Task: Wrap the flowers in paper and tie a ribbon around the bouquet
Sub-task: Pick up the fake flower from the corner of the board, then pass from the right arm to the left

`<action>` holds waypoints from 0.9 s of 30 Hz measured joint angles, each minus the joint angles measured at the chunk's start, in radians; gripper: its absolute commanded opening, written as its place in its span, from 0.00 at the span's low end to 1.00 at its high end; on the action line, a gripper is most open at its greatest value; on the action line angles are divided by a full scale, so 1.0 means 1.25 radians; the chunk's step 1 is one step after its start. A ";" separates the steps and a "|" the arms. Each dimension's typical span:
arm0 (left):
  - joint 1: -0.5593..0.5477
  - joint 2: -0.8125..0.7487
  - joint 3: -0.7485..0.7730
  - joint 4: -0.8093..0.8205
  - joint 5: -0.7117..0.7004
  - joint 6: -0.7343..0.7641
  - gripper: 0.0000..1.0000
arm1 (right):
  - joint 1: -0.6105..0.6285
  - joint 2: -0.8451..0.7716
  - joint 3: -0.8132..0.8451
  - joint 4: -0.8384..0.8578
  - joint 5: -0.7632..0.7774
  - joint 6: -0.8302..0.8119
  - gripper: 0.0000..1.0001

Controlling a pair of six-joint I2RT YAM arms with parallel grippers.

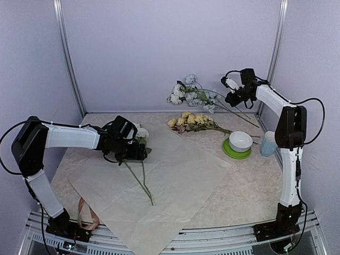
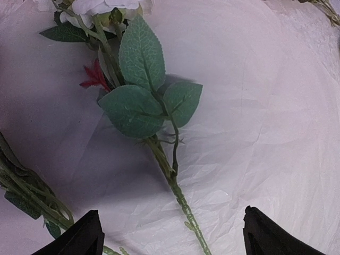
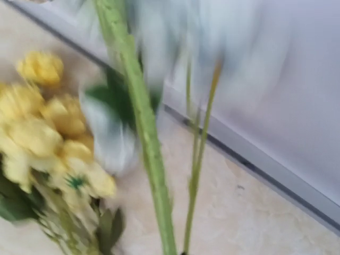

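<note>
My right tool [image 1: 234, 99] is clamped shut on the pale blue flowers [image 1: 187, 91] at upper right, stems slanting lower right; the paper [image 1: 180, 175] lies lower left, where my left tool [image 2: 171, 212] gapes empty.

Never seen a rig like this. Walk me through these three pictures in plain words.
This is a robot with two arms bolted at the near edge of a table. The overhead picture looks down from behind them, so the left arm is on the left and the right arm on the right. The other two pictures come from a small camera on each wrist.

On the table lie a big paper sheet with white flowers on it, some yellow flowers, a white bowl on a green plate, a pale blue cup and a tan ribbon.

The left tool hangs open over a white flower's stem, holding nothing. The right tool is shut on a bunch of pale flowers, lifted near the back wall. Its wrist picture is blurred.
</note>
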 measured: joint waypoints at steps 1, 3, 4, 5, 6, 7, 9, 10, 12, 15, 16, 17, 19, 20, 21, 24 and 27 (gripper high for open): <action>0.000 -0.001 -0.001 -0.001 0.000 0.000 0.89 | 0.004 -0.008 0.000 0.003 0.002 0.017 0.00; -0.001 -0.002 -0.003 0.000 0.000 0.000 0.89 | 0.011 -0.016 0.000 0.004 0.002 0.056 0.00; -0.001 -0.004 -0.005 0.000 0.000 0.000 0.89 | 0.014 -0.017 0.000 0.005 0.001 0.078 0.00; -0.002 -0.006 -0.007 0.000 0.000 0.000 0.89 | 0.016 -0.017 0.000 0.005 0.000 0.100 0.00; -0.002 -0.008 -0.009 0.000 0.000 0.000 0.89 | 0.017 -0.017 -0.002 0.005 -0.002 0.120 0.00; -0.002 -0.012 -0.011 0.000 0.000 0.000 0.89 | 0.018 -0.017 -0.005 0.005 -0.009 0.150 0.00; -0.003 -0.018 -0.016 0.000 0.000 0.000 0.89 | 0.020 -0.017 -0.011 0.012 -0.026 0.200 0.00; -0.003 -0.021 -0.018 0.000 0.000 0.000 0.89 | 0.023 -0.019 -0.021 0.023 -0.041 0.229 0.00; -0.003 -0.027 -0.023 0.001 0.000 0.000 0.89 | 0.027 -0.026 -0.049 0.045 -0.070 0.280 0.00; -0.003 -0.032 -0.030 0.001 0.000 0.000 0.89 | 0.034 -0.035 -0.103 0.090 -0.110 0.349 0.00; -0.004 -0.034 -0.033 0.002 0.000 0.000 0.89 | 0.038 -0.036 -0.117 0.102 -0.124 0.369 0.00; -0.004 -0.034 -0.033 0.002 0.000 0.000 0.89 | 0.044 -0.037 -0.131 0.117 -0.138 0.388 0.00; -0.004 -0.042 -0.039 0.003 -0.001 0.000 0.89 | 0.057 -0.045 -0.163 0.149 -0.163 0.423 0.00; -0.004 -0.047 -0.042 0.005 -0.002 0.000 0.89 | 0.066 -0.056 -0.189 0.172 -0.175 0.439 0.00; -0.004 -0.056 -0.048 0.006 -0.004 0.000 0.89 | 0.075 -0.072 -0.220 0.197 -0.186 0.457 0.00; -0.004 -0.102 -0.070 0.020 -0.007 0.000 0.89 | 0.104 -0.153 -0.334 0.276 -0.200 0.505 0.00; -0.006 -0.174 -0.101 0.058 -0.004 0.006 0.84 | 0.145 -0.266 -0.460 0.385 -0.195 0.559 0.00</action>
